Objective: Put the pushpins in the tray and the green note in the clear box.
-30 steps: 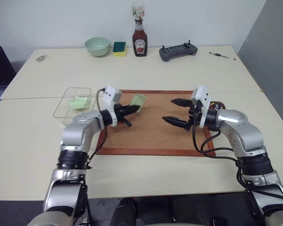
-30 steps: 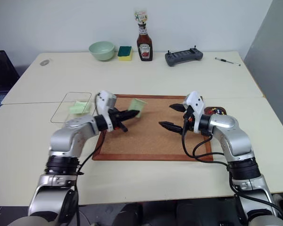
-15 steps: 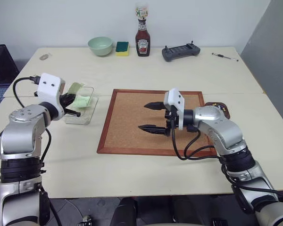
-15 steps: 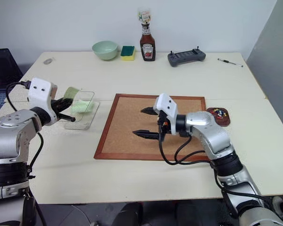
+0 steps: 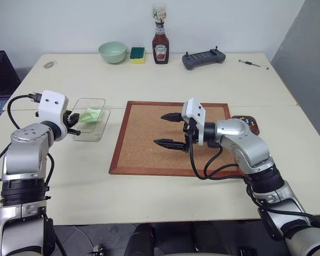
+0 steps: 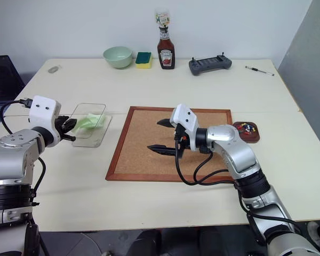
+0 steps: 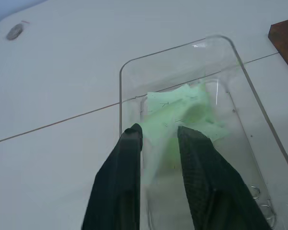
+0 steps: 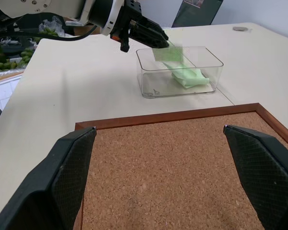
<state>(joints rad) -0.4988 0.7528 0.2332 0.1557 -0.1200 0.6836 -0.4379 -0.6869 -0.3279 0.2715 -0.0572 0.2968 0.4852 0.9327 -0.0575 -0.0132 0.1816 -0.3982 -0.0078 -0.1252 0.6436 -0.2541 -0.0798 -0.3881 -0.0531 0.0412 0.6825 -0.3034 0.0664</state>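
The table is seen carrying the corkboard, over which the right gripper is held with its 2 fingers spread wide, grasping nothing. The clear box sits just left of the corkboard, with crumpled green paper inside. The left gripper is parted at the box's rim, a green note seen between its fingertips. The tray with the pushpins lies at the corkboard's right edge.

Plastic, paper and cork

Glossy transparent clear box holds the matt paper green note; the wood-framed corkboard looks grainy.
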